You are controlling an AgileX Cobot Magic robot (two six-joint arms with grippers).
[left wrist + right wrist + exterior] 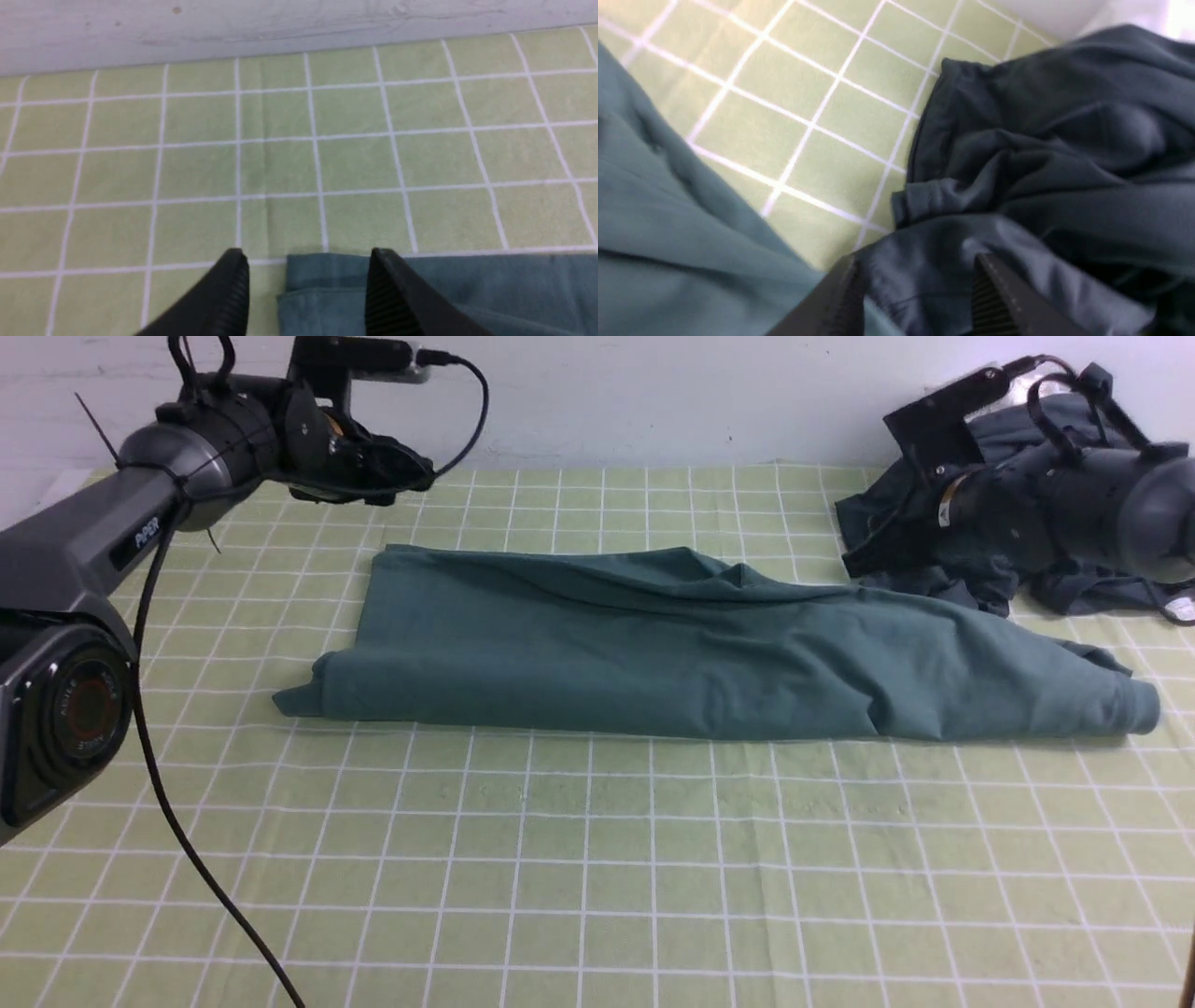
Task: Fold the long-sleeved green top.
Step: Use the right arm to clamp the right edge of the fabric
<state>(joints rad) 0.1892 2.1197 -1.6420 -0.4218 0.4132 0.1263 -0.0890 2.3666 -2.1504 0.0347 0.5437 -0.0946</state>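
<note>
The green long-sleeved top point(672, 644) lies folded into a long band across the middle of the table. Its far left corner shows in the left wrist view point(327, 289), and its right part shows in the right wrist view point(668, 233). My left gripper point(392, 476) is open and empty, raised above the top's far left corner; its fingers point(229, 294) straddle that corner from above. My right gripper point(868, 560) is open and empty, above the edge of the charcoal-grey garment point(990, 551) just beyond the top's right part.
The charcoal-grey garment lies crumpled at the far right, and fills much of the right wrist view point(1041, 163). A green checked cloth point(597, 868) covers the table. A white wall point(653, 392) runs behind the far edge. A black cable point(187, 840) hangs from the left arm.
</note>
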